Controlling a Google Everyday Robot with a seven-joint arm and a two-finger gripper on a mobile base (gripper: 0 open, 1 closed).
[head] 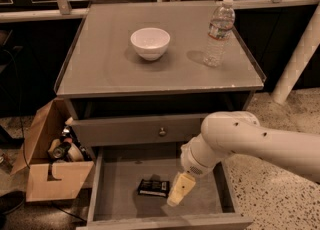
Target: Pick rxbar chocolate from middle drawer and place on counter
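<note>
My claw (180, 190) hangs down inside the open middle drawer (117, 184), at the end of my thick white arm (250, 144), which reaches in from the right and bends down over the drawer's right half. The claw's pale yellow tip points down and slightly left, close over the grey drawer floor. Whether the claw is released or clenched I cannot tell from this angle. It is not lifting anything that I can see. The rxbar chocolate (153, 187) lies flat on the drawer floor near the middle, a small black bar with its long side running left to right. Its right end is just beside my claw, and I cannot tell whether the two touch. Above the open drawer is a closed drawer front (125, 131) with a round metal knob (162, 132). On the grey tabletop (100, 69) a white bowl (150, 43) stands upright near the centre, and a clear water bottle (219, 33) stands upright to its right, well apart from it. On the ground left of the cabinet sits an open cardboard box (50, 184) with some clutter in it. A white post (297, 61) leans at the far right, above the speckled floor (280, 194).
</note>
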